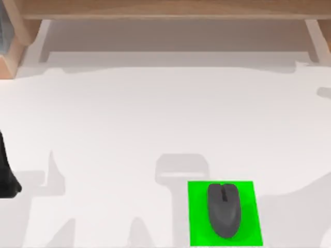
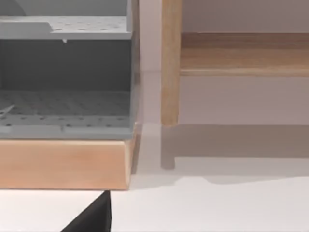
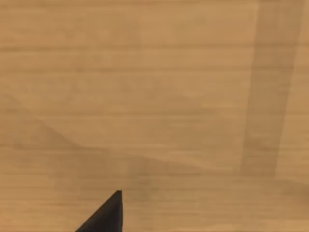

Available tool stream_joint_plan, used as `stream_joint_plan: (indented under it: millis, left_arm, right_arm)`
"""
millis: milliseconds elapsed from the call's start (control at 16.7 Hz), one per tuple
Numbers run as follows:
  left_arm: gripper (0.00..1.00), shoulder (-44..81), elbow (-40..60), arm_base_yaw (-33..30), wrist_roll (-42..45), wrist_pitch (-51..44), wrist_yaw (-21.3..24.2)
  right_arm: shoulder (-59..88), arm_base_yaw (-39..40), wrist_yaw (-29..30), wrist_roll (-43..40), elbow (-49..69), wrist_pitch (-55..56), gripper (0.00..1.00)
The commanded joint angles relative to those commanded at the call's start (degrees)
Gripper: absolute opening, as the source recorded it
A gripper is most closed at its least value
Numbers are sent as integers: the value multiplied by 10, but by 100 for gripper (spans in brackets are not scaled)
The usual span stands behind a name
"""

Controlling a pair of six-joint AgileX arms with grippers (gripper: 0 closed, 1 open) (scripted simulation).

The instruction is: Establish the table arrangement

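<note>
The worktop is the wide white matte surface that spreads from edge to edge beneath me, and it is the thing this arrangement is built on. A dark grey computer mouse lies on a bright green pad at the worktop's near edge, right of the middle, the mouse wholly within the pad's outline with green showing on each side. I judge the mouse to be light, rigid and smooth-shelled, likely a little slippery on its domed back, so the sensible hold would be across its narrower flanks near the middle rather than on the crown. The pad looks thin and flat, lying flush on the surface; it would be hard to pinch except at an edge or corner. The worktop itself is stiff and fixed, nothing to lift, only to place on. A light wooden frame runs along the far edge, and beside it in my left wrist view sits a grey perforated rack on a wooden base. My left arm rests at the worktop's left edge; I cannot tell how either end effector stands, left or right.
</note>
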Motion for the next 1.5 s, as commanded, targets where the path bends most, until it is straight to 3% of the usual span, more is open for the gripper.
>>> stream_joint_plan:
  millis: [300,540,1500]
  left_arm:
    - [100,0,0,0,0,0,0]
    - [100,0,0,0,0,0,0]
    - [100,0,0,0,0,0,0]
  right_arm:
    - [-28,6,2,29,-37,-25,100]
    - [-160,32,13,118,-107,-90,100]
    - [-1179,190,120,745,-589,-540,100]
